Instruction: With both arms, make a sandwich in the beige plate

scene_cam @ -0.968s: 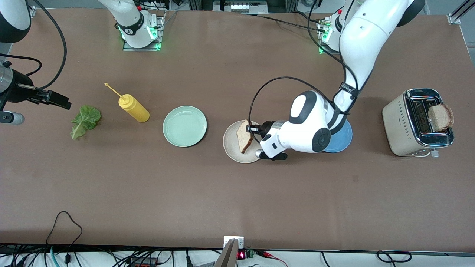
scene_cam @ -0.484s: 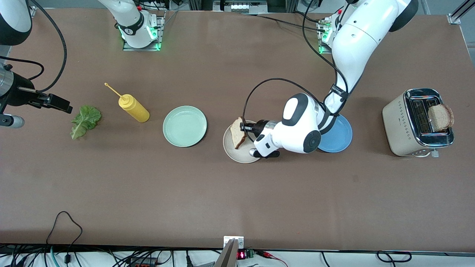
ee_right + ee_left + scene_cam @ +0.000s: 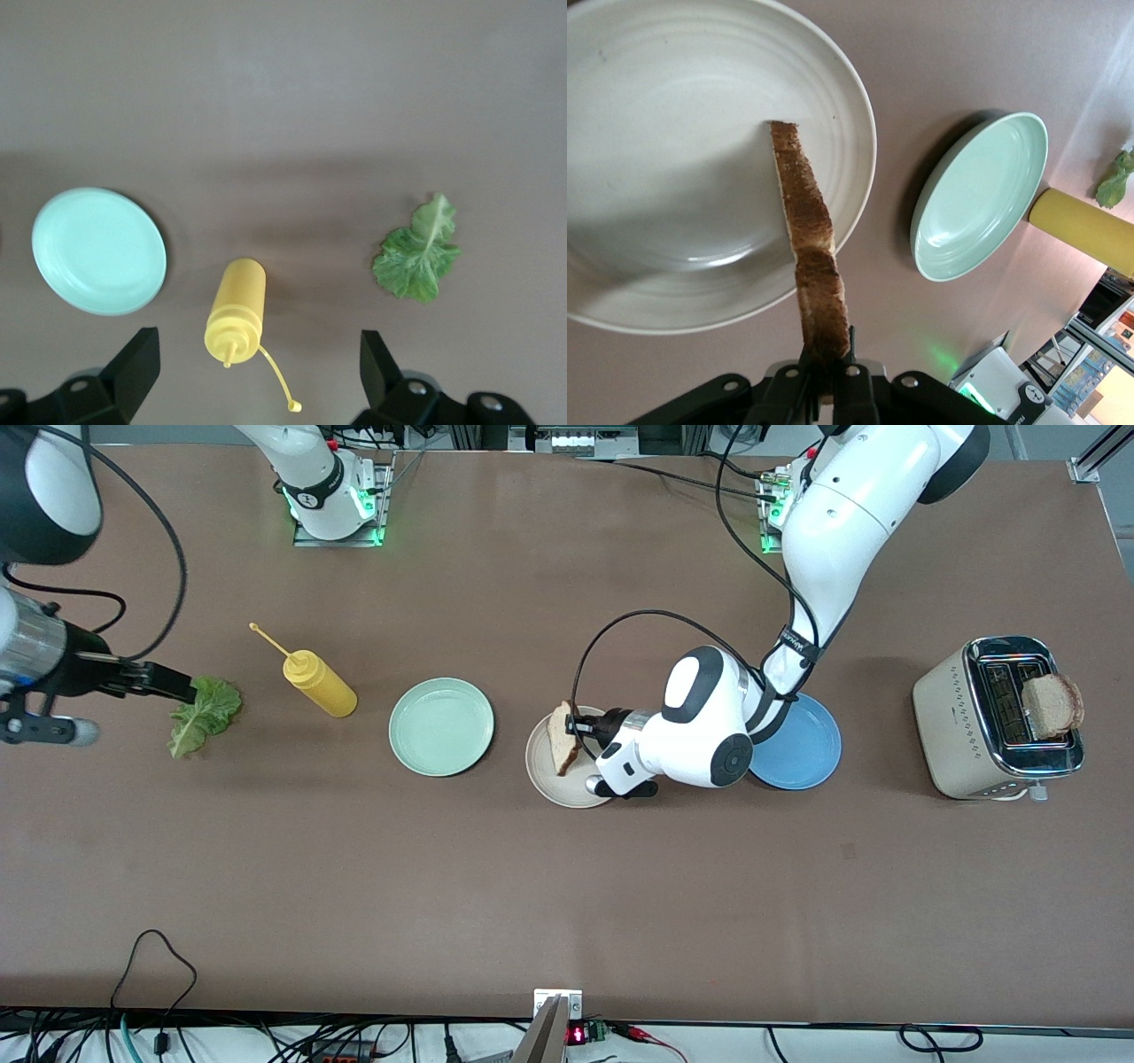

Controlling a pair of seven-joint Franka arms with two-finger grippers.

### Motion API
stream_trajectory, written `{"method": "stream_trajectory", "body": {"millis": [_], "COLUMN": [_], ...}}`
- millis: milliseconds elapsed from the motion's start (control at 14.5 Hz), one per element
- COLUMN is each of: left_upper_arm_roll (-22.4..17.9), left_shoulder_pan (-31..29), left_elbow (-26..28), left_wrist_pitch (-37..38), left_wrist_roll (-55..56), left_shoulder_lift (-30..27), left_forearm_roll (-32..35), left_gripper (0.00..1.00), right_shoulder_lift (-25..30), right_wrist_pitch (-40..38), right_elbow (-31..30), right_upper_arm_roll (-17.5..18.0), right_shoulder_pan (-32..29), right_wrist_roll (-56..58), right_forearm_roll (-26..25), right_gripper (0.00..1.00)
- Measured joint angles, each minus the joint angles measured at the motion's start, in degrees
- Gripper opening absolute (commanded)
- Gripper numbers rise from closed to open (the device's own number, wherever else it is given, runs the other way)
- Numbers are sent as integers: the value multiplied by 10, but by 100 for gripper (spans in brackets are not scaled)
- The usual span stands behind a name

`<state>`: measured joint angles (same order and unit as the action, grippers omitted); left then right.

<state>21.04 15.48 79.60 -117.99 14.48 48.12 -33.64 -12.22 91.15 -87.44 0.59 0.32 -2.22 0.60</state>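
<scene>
left claw clamped on bread, slice edge-down over beige plate, likely to lay it flat as base | right claw spread wide, empty, over lettuce, seemingly lining up a pick | second slice in toaster

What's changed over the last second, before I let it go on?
The left gripper, shut on the bread slice, has carried it across the beige plate toward the right arm's end. The open right gripper has moved in over the lettuce leaf. Nothing was released or grasped. The mustard bottle, mint-green plate, blue plate and toaster stayed put.
</scene>
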Motion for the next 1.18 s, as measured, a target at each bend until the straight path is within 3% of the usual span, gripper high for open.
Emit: {"method": "stream_trajectory", "body": {"millis": [277,691,968,1175], "left_upper_arm_roll": [-1,-7,-8,-9], "left_shoulder_pan": [0,-7,-15,-30], "left_elbow": [-1,-1,-1,0], "left_wrist_pitch": [-7,-11,-12,-12], "left_wrist_roll": [-10,-45,-78,-107], "left_shoulder_lift": [7,21,25,30], "left_forearm_roll": [0,0,0,0], "left_gripper": [0,0,0,0], "right_shoulder_lift": [-1,79,89,89], "right_wrist_pitch": [1,58,65,89], "right_elbow": [-31,-176,-249,-288], "right_upper_arm_roll": [-1,-6,-8,-8], "right_shoulder_pan": [-13,-112,-198,-219], "right_wrist_roll": [138,423,640,773], "right_forearm_roll": [19,120,211,242], "right_gripper": [100,100,100,100]}}
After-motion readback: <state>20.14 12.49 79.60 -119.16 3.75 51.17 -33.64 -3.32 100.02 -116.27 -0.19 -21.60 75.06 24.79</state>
